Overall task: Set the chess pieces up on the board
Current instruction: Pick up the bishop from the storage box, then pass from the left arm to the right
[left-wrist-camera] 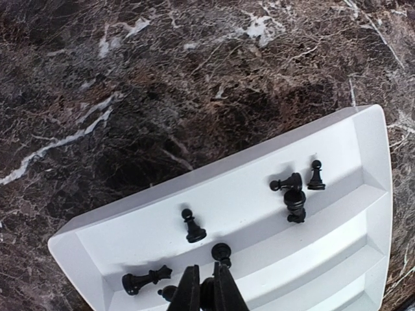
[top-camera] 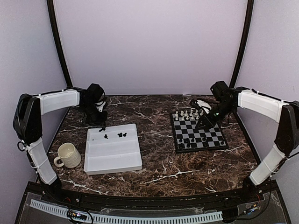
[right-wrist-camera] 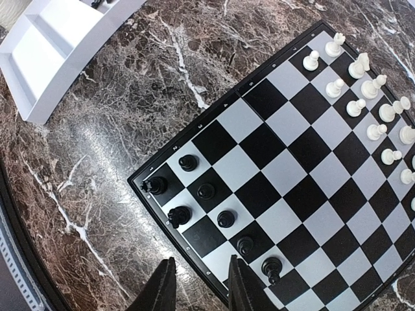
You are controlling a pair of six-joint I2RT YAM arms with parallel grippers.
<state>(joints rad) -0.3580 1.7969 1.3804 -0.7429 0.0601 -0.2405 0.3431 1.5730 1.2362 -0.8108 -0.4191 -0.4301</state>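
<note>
A black piece (left-wrist-camera: 207, 293) seems pinched between the closed fingers of the left gripper (left-wrist-camera: 207, 269), raised above the white tray (left-wrist-camera: 214, 184). Its long axis is hidden, probably running along the fingers. Keep lifting straight up, clear of the pawn (left-wrist-camera: 222, 251) just beyond the fingertips. The right gripper (right-wrist-camera: 202, 260) hangs open and empty, with the edge of the board (right-wrist-camera: 292, 168) under its fingertips.

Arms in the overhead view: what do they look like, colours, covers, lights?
The left arm and right arm have white shell links between black joints. Each ends in a black tool with two tapered black fingers: left tool, right tool. A small green light shows near the right wrist.
</note>
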